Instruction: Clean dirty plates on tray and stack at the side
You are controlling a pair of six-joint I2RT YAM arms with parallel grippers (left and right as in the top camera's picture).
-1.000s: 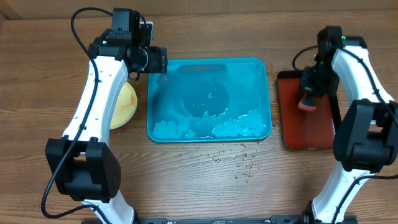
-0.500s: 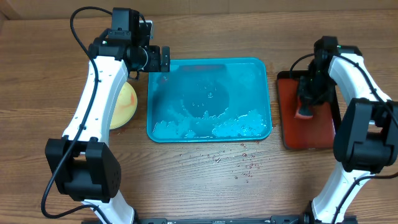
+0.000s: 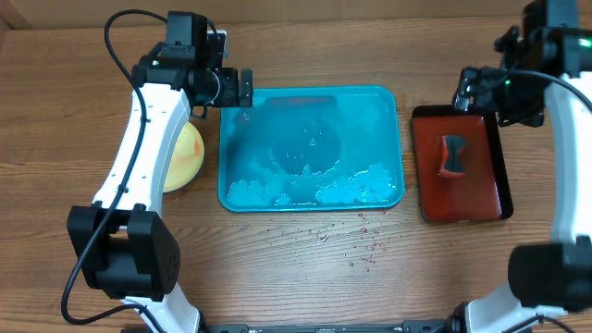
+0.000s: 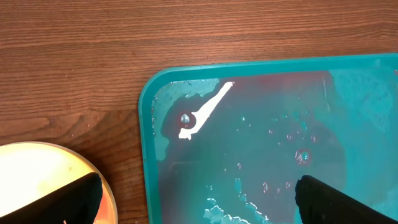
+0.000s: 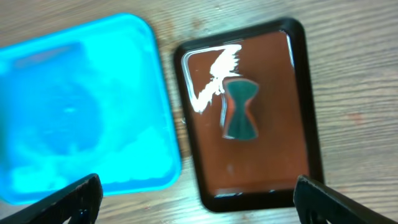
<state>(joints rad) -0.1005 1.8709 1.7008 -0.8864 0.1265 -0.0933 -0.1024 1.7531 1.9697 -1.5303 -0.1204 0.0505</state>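
Note:
The turquoise tray (image 3: pixel 314 91) holds soapy water and foam along its near side. A faint round outline shows in the water, and I cannot tell what it is. A pale yellow plate (image 3: pixel 188 153) lies on the table left of the tray, partly under my left arm. My left gripper (image 3: pixel 243 89) hangs open over the tray's far left corner (image 4: pixel 144 155), with one finger above the plate (image 4: pixel 37 177) and nothing between the fingers. My right gripper (image 3: pixel 490 100) is open and raised above the far end of the dark red tray.
A dark red, black-rimmed tray (image 3: pixel 481 196) sits right of the turquoise one. On it lies an hourglass-shaped sponge (image 3: pixel 452 154), also seen in the right wrist view (image 5: pixel 239 111). Water drops (image 3: pixel 344 237) dot the wood in front of the turquoise tray.
My right gripper opened, left the sponge on the red tray, and rose away to the back right. My left gripper opened wider and stayed in place.

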